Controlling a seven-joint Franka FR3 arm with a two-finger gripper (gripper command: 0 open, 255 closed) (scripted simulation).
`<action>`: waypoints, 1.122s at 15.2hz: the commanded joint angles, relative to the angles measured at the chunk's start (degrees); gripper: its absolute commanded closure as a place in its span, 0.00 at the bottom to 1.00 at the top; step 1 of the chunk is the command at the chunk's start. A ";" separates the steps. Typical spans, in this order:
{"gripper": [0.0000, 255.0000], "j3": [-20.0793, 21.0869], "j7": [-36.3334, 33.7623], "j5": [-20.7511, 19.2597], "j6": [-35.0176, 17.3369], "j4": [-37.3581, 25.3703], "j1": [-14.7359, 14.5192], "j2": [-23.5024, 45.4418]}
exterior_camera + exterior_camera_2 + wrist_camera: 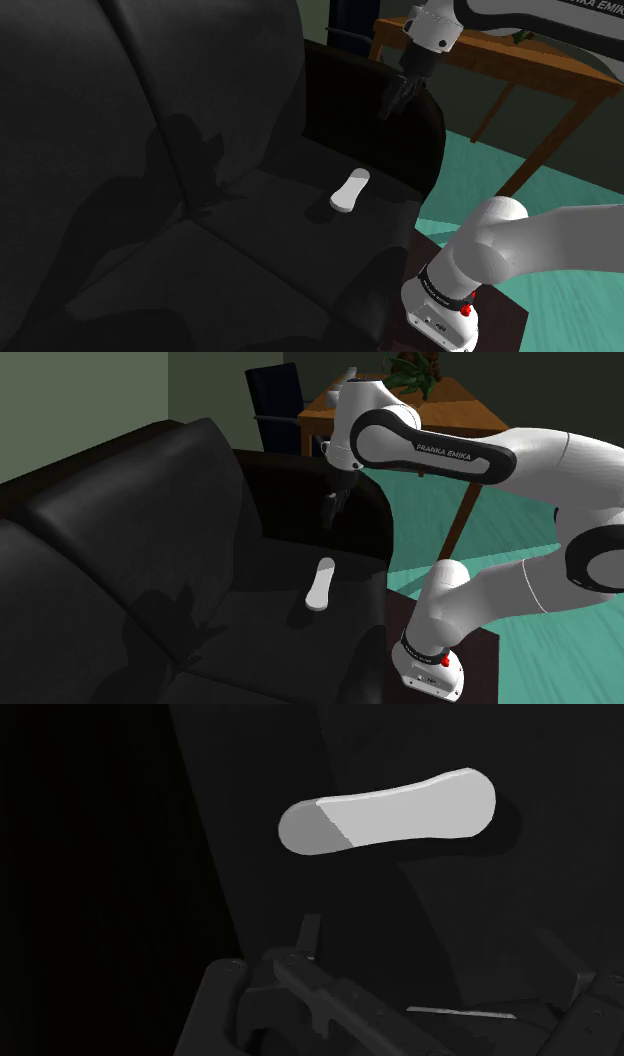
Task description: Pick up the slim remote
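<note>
Sofa, black, carries the white slim remote flat on its seat cushion, near the armrest-end edge. Pincer hovers above the remote, well apart, fingers spread and empty. Judged progress: approach stage; descent, closing and lifting are not yet done.

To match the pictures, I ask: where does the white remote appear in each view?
Shoulder view: remote near the middle, on the black sofa seat.
Second exterior view: remote just below the middle, same seat.
Wrist view: remote ahead of the gripper, untouched.
Shared landmark: the sofa seat under it.
</note>
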State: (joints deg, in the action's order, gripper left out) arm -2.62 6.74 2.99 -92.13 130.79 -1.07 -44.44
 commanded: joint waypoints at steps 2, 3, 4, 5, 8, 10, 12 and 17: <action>0.00 1.31 -4.37 0.49 -1.54 2.03 1.36 -0.23; 0.00 2.69 -8.70 1.06 -3.05 3.98 2.78 -0.37; 0.00 4.10 -13.03 1.67 -4.53 5.83 4.18 -0.44; 0.00 5.51 -17.37 2.31 -6.01 7.60 5.52 -0.42; 0.00 9.84 -30.39 4.43 -10.37 12.42 9.34 0.14; 0.00 12.87 -39.03 6.06 -13.27 15.24 11.83 0.95; 0.00 15.89 -47.71 7.76 -16.22 17.77 14.16 2.13; 0.00 22.67 -66.85 11.80 -23.08 22.38 19.03 6.12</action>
State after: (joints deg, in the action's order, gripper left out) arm 19.00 -56.58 14.10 -114.24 152.43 17.12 -38.78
